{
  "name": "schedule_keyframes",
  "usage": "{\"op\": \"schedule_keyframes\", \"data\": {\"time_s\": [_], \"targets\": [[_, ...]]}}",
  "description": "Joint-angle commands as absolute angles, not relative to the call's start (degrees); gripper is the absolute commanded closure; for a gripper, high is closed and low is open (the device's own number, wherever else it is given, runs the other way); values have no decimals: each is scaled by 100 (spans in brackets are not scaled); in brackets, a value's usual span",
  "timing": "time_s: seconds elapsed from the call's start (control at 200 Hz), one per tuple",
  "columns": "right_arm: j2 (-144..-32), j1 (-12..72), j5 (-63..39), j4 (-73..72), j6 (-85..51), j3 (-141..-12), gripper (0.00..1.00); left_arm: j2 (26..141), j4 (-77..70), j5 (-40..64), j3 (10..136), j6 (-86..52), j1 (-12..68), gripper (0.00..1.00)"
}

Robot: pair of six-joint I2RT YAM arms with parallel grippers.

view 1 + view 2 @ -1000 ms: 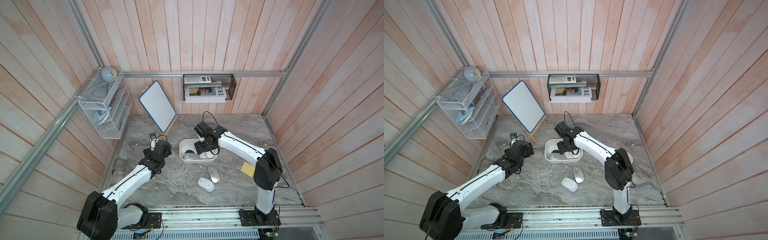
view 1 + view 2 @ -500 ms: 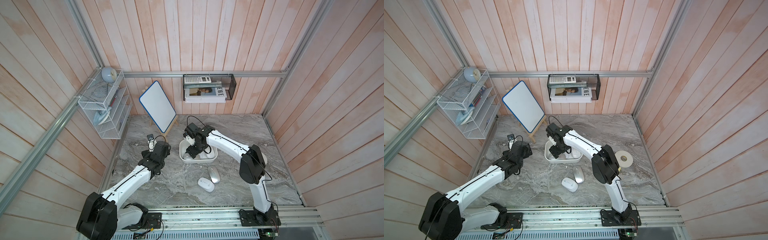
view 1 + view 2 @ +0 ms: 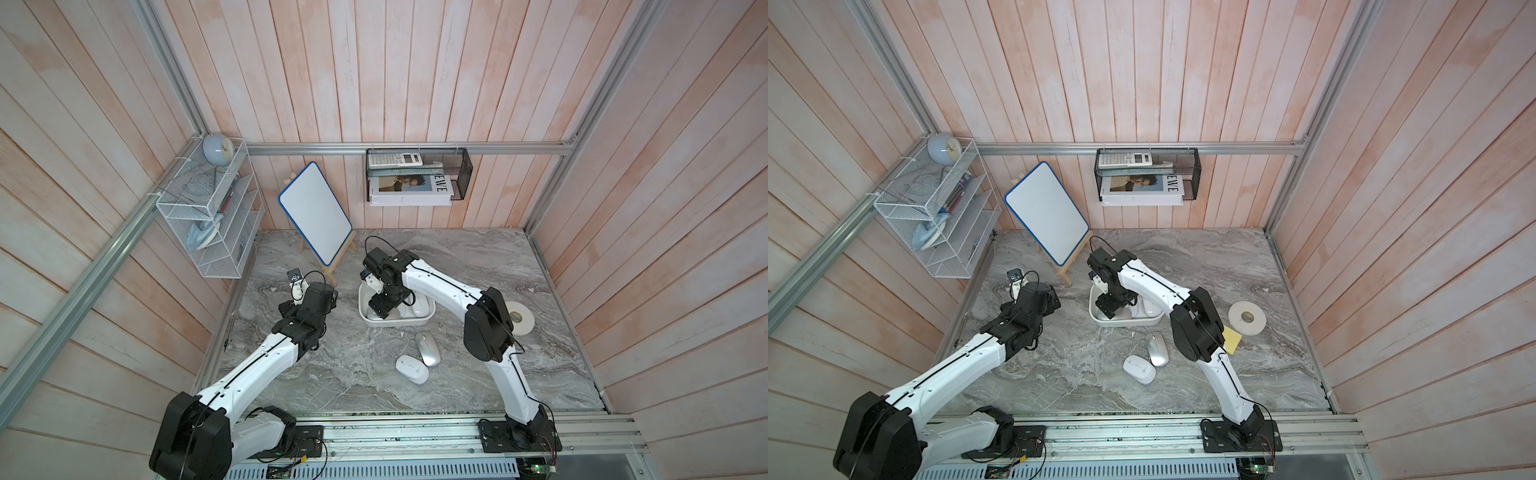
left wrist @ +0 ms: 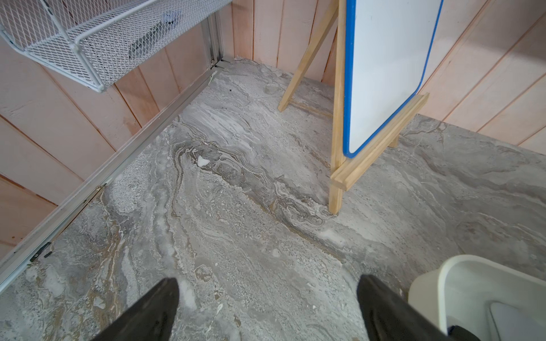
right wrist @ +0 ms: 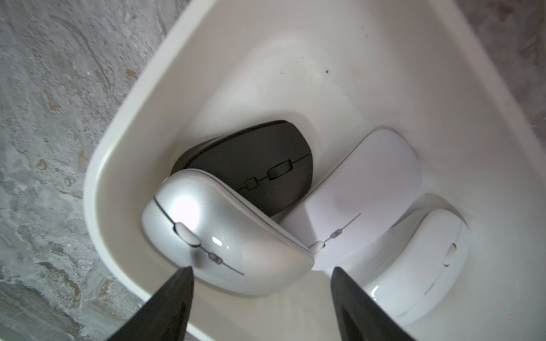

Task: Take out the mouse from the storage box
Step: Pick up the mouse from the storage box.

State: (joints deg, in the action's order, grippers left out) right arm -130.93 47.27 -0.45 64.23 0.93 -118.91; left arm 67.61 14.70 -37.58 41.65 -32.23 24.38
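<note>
Over the storage box point(image 5: 91, 192), the right fingers point(image 5: 165, 307) hang apart — empty — above a silver mouse point(image 5: 224, 233) (left fingers point(image 4: 147, 313) wide, empty).

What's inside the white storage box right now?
Four mice: a silver mouse overlapping a black mouse, a pale mouse and a white mouse. Whatever lies beneath them in the storage box is hidden.

Robot lab cell, plank walls point(image 3: 374, 75), aluminium rails point(image 3: 311, 148), marble tabletop point(image 3: 353, 374), whiteboard point(image 3: 316, 212), calculator point(image 3: 395, 158)
</note>
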Motion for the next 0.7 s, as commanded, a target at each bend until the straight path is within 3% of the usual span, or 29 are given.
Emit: {"op": "schedule_keyframes", "data": {"time_s": [0.0,0.41,0.695], "targets": [[-13309,4785,-152,6697,202,-12069,23,6689,1536,-3864,4063,-3279,2391,0],[-13701,4682,452,6629,-25,-12413,24,6672,1521,-3876,4043,-3288,2364,0],[-13382,4657,214,6444,23,-12280,25,6733,1521,-3850,4056,-3279,2355,0]]}}
